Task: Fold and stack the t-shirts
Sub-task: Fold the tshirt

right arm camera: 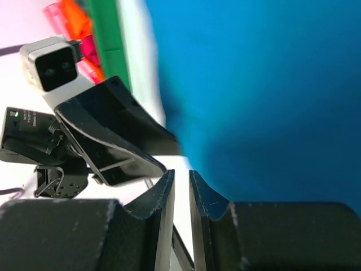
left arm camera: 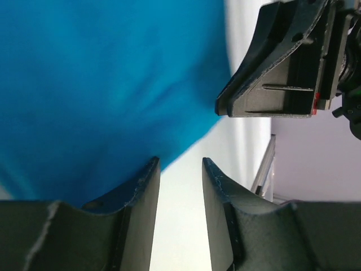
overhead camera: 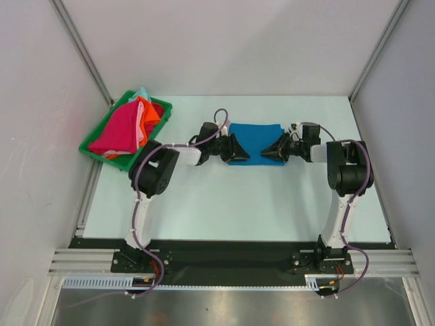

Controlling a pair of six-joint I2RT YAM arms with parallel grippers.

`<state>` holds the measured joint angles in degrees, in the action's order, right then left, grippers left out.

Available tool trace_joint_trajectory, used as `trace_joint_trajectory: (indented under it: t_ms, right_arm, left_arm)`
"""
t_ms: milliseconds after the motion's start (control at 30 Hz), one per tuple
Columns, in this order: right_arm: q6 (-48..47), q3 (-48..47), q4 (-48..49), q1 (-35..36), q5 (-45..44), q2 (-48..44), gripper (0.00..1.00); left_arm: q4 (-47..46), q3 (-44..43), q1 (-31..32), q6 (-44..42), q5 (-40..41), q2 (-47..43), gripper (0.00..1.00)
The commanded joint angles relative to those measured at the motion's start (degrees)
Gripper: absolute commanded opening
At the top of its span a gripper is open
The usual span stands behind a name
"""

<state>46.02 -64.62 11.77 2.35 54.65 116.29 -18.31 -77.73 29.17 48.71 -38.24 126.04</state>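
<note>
Blue t-shirt (overhead camera: 255, 141) on pale table (overhead camera: 238, 204)

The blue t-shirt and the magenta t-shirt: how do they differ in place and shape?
The blue t-shirt lies flat on the table, a neat rectangle; the magenta t-shirt sits crumpled in the green tray. The blue one lies alone; the magenta one is heaped with the orange t-shirt. Both are plain cloth.

One t-shirt (overhead camera: 255, 140) lies on the table (overhead camera: 238, 204), others (overhead camera: 122, 129) in the far-left tray (overhead camera: 163, 114).
</note>
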Motion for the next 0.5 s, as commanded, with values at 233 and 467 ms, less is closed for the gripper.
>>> trace_joint_trajectory:
  t_ms: [233,467]
  right_arm:
    - [-5.06,9.69,0.20,-10.69,0.28,-0.96,0.22]
    - [-17.62,0.83,-24.67,-14.04,-7.88,-11.69,0.48]
  left_arm:
    - [1.60,5.92,-1.39,-7.04,-1.84,-1.92,0.41]
    - [10.20,13.21,-1.04,-11.26,-2.98,-18.77,0.43]
